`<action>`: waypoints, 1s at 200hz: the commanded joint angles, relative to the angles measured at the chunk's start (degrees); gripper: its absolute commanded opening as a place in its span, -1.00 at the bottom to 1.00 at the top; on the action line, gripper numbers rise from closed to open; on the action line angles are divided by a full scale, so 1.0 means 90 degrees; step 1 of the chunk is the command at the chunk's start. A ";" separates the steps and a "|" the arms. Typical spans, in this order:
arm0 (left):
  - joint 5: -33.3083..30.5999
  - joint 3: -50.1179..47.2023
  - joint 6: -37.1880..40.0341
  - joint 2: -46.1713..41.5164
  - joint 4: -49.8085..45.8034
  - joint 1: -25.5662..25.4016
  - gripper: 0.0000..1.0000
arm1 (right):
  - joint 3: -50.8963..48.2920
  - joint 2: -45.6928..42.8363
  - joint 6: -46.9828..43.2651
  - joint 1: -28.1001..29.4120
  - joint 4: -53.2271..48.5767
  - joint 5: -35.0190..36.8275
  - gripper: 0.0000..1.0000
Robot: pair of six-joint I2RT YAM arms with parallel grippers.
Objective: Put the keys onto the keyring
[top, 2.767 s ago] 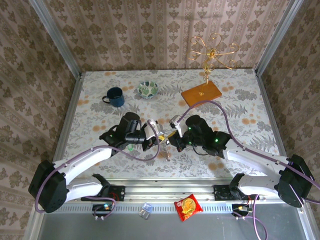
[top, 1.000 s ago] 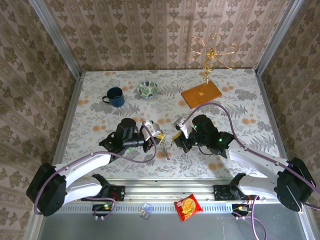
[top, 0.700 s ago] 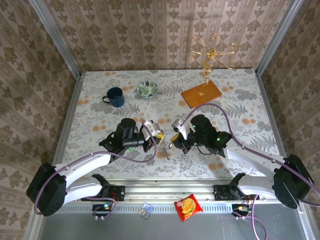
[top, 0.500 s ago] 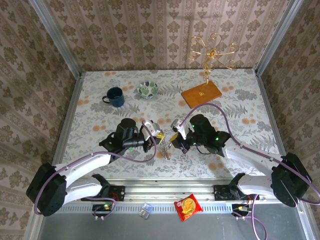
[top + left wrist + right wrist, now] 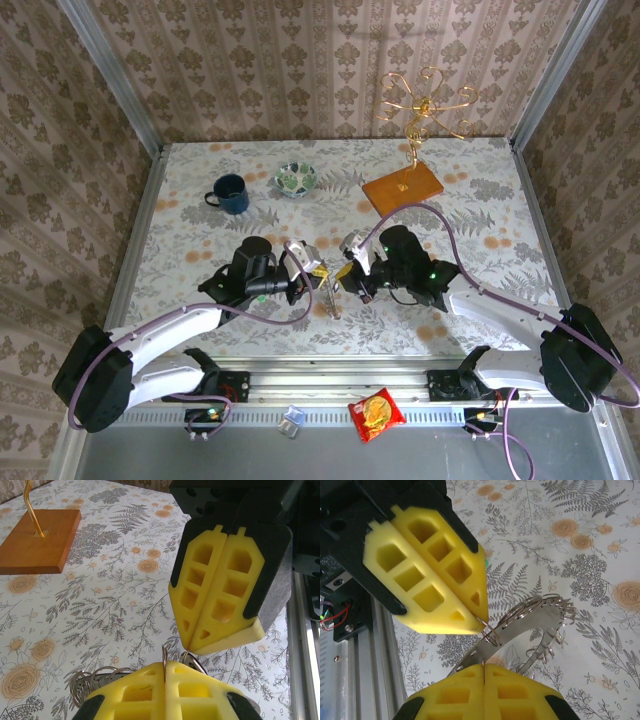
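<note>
My left gripper (image 5: 318, 268) and right gripper (image 5: 349, 273) meet tip to tip over the table's near middle. In the left wrist view, my left gripper (image 5: 164, 664) is shut on a thin split ring (image 5: 164, 653). The right gripper's yellow fingers (image 5: 220, 590) stand just above it. In the right wrist view, my right gripper (image 5: 484, 666) is shut on a thin ring in front of the keyring (image 5: 530, 625), a curved metal strip carrying several split rings. The left fingers (image 5: 430, 575) pinch one ring (image 5: 491, 631) of it. A bright green sliver (image 5: 484, 561), part of something on the table, peeks past the left fingers.
At the back left stand a blue mug (image 5: 231, 193) and a patterned bowl (image 5: 296, 179). A wooden base (image 5: 402, 187) with a gold wire stand sits at the back right. A red snack packet (image 5: 376, 413) lies on the front rail.
My right gripper has sunk a little and is still close to the left gripper's tips. The left arm has stayed put. Both grippers stay shut.
</note>
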 commanded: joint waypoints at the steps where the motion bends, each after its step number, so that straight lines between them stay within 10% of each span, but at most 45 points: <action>1: 0.0099 0.0002 -0.0093 -0.0050 0.0210 -0.0044 -1.00 | 0.0235 0.0070 0.0120 -0.0026 0.0331 0.0071 -1.00; 200: 0.0085 -0.0009 -0.0048 -0.0071 0.0243 -0.0041 -1.00 | 0.0380 0.0291 0.0577 -0.0093 0.0369 0.0565 -1.00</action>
